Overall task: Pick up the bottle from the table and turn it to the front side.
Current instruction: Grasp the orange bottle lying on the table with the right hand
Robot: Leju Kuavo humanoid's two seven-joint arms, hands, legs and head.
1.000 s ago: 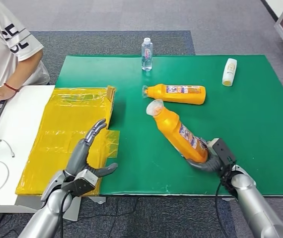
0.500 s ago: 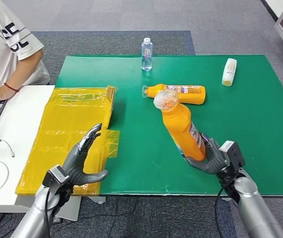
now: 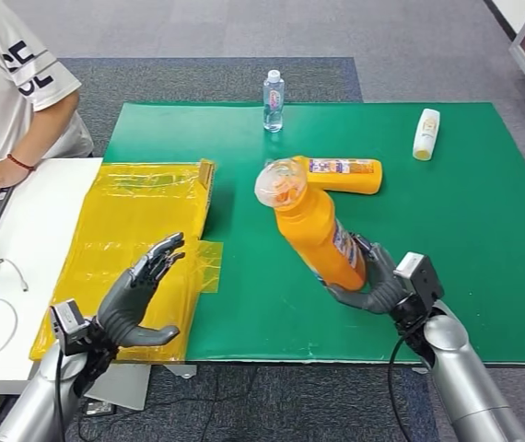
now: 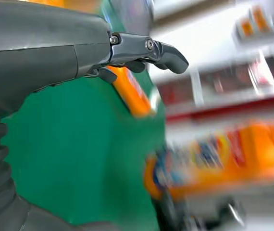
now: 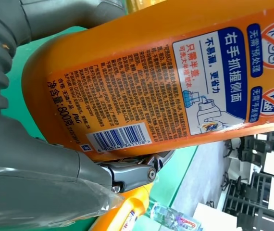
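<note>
Right hand grips your orange bottle at its base, tilted up off the green tabletop, cap toward the far side. Left hand hovers empty, fingers spread.

Green table, orange bottle, clear cap on

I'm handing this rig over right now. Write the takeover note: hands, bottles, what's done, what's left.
Right hand: grips the orange bottle at its base, lifted and tilted, cap end up and away; barcode label faces the right wrist camera.
Left hand: holds nothing, fingers apart, over the yellow bag.
Second orange bottle lies on the green mat.
Done: pickup.
Left: turn the bottle to its front side.
</note>
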